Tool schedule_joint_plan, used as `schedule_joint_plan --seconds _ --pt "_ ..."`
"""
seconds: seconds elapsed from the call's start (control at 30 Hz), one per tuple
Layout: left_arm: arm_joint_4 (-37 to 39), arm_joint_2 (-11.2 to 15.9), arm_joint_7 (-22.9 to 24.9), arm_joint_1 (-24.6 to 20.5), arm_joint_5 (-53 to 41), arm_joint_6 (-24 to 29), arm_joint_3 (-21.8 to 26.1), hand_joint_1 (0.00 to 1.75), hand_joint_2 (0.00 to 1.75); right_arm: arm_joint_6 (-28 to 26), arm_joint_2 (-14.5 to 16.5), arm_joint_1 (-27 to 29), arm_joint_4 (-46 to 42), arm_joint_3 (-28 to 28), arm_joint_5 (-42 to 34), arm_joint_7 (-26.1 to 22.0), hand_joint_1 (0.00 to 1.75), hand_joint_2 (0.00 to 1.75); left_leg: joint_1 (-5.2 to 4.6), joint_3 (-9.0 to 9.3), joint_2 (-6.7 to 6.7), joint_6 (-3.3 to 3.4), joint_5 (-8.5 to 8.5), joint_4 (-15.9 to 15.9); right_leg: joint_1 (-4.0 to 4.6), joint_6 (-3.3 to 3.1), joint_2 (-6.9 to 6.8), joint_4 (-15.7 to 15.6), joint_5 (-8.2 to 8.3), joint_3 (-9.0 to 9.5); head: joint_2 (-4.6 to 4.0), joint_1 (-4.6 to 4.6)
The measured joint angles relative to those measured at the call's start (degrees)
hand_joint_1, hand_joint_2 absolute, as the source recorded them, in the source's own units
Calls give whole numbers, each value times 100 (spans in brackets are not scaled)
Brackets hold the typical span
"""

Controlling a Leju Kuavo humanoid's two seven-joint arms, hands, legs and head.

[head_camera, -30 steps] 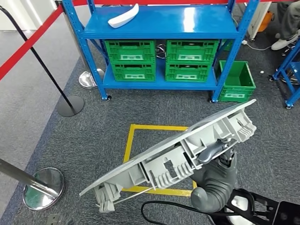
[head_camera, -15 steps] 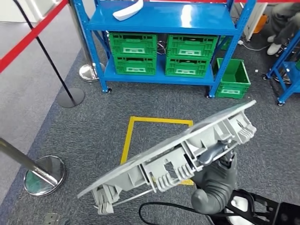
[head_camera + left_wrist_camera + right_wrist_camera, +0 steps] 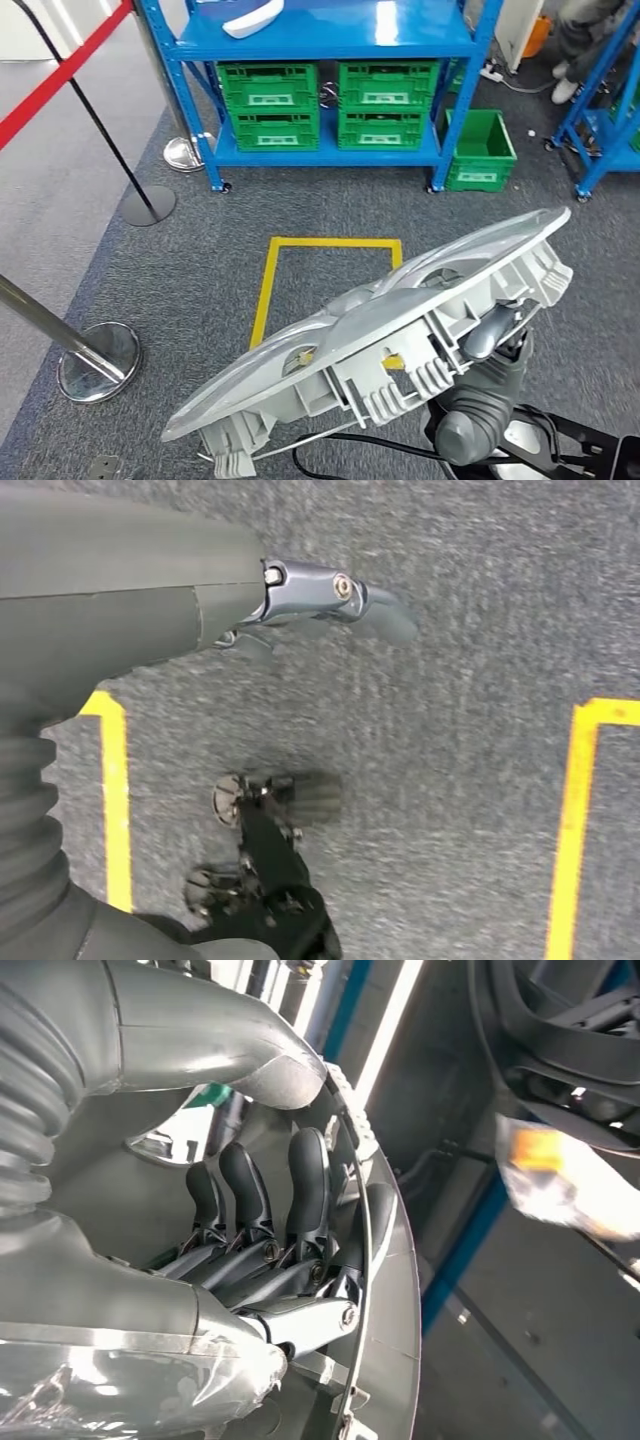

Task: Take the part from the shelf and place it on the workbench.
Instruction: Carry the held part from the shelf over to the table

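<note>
One long grey moulded plastic part (image 3: 377, 350) being carried tilted, right robot hand (image 3: 279, 1250) wrapping its ribbed edge for support; left robot hand (image 3: 332, 595) hanging, fingers spread, empty.

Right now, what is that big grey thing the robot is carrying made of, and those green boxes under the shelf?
The big grey part looks like moulded plastic: its underside has ribs and clips, and its top is smooth and shiny with a silvery finish. The right robot hand holds it. The green crates also look like plastic, matte, with slotted walls. I cannot be fully sure of either from sight alone.
</note>
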Motion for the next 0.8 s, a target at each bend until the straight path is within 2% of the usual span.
schedule_joint_plan --seconds 0.03,0.07,0.1,0.13,0.17,0.2,0.23,0.27,0.3,0.33,0.37,0.4,0.43,0.47,0.5,0.57,0.6,0.63,0.67,0.7,0.73,0.77,0.8 --pt "0 11 -7 7 15 -2 2 0 175 -1 7 -4 -15 0 -7 -10 175 175 0 -107 -16 -18 -313 371 1 -19 14 3 75 -86 0 -12" --pt "0 20 -13 10 33 -2 4 0 175 -1 10 -5 -26 0 -5 -21 175 175 0 -201 -22 -29 -551 763 3 -24 28 7 147 -180 0 -19" --pt "0 25 -19 10 53 -2 7 0 175 -1 10 -4 -31 0 -3 -32 175 175 0 -242 -23 -32 -663 1064 5 -23 39 10 219 -274 0 -21" --pt "0 26 -25 10 69 -2 9 0 175 -1 10 -2 -34 0 0 -38 175 175 0 -208 -25 -29 -644 1212 6 -20 48 12 290 -367 0 -20" --pt "0 27 -31 9 81 -2 10 0 175 -1 10 -2 -35 0 1 -39 175 175 0 -73 -26 -19 -523 1157 7 -13 55 13 362 -456 0 -20" --pt "0 30 -37 7 90 -2 10 0 175 -1 10 -2 -37 0 1 -39 175 175 0 163 -30 -3 -373 911 7 -2 65 13 436 -542 0 -21" --pt "0 33 -43 2 93 -2 10 0 175 0 10 -1 -44 0 1 -39 175 175 -1 484 -41 18 -282 534 9 17 75 16 503 -615 0 -22" --pt "0 38 -48 -8 95 -1 10 0 175 0 10 -1 -56 0 4 -40 175 175 -6 822 -53 43 -280 83 16 40 81 22 564 -674 0 -21" --pt "0 42 -52 -19 97 3 10 0 175 0 10 -4 -69 0 12 -45 175 175 -13 1064 -65 70 -321 -269 22 67 83 18 630 -712 0 -17" --pt "0 44 -54 -27 99 8 11 0 175 -1 9 -7 -82 0 30 -54 175 175 -27 1200 -73 99 -368 -498 23 97 81 2 699 -735 0 -20" --pt "0 46 -49 -29 102 14 15 0 175 -4 8 -11 -89 0 55 -67 175 175 -42 1219 -73 133 -368 -602 20 129 79 -27 774 -751 0 -20" --pt "0 46 -28 -22 104 23 20 0 175 -12 4 -10 -91 0 86 -85 175 175 -42 1160 -62 171 -313 -596 10 162 78 -56 829 -767 0 -26" --pt "0 46 12 -13 105 35 30 0 175 -25 -4 -7 -92 0 116 -104 175 175 -42 1111 -49 214 -249 -598 1 198 75 -43 790 -804 0 -28" --pt "0 46 69 -4 103 51 40 0 175 -43 -15 -3 -94 0 142 -121 175 175 -35 1058 -36 258 -181 -602 -3 231 74 65 637 -854 0 -19" --pt "0 44 144 1 98 71 50 0 175 -62 -28 -1 -96 1 163 -135 175 175 -26 992 -23 293 -111 -607 -6 260 71 305 373 -931 0 -12" --pt "0 38 302 8 72 113 65 0 175 -101 -59 0 -99 1 193 -149 175 175 -29 835 -18 329 27 -602 -4 302 67 1077 -232 -1100 0 4" --pt "0 35 375 12 56 131 69 0 175 -120 -77 3 -99 1 204 -155 175 175 -32 743 -16 330 99 -598 -3 313 67 1444 -399 -1146 0 5" --pt "0 33 430 17 42 141 74 0 175 -138 -95 9 -99 0 214 -164 175 175 -35 648 -13 327 171 -590 -2 314 67 1656 -417 -1111 0 5" --pt "0 33 468 20 31 146 78 0 175 -150 -111 14 -99 0 222 -180 175 175 -37 554 -11 321 238 -580 -1 308 67 1669 -318 -979 0 5" --pt "0 33 490 21 25 148 81 0 175 -156 -125 19 -103 0 226 -198 175 175 -38 464 -9 309 301 -565 0 296 66 1467 -167 -735 0 4" --pt "0 33 499 21 18 148 84 0 175 -158 -133 20 -112 0 227 -216 175 175 -38 388 -10 292 357 -543 2 279 61 1094 -81 -404 0 4" --pt "0 34 503 22 11 147 85 0 175 -158 -139 16 -128 1 226 -230 175 175 -45 328 -14 270 403 -516 8 262 54 632 -101 -47 0 3" --pt "0 36 502 23 6 145 87 0 175 -158 -143 15 -148 1 224 -242 175 175 -49 293 -15 243 449 -497 17 243 49 263 -162 214 0 -3"
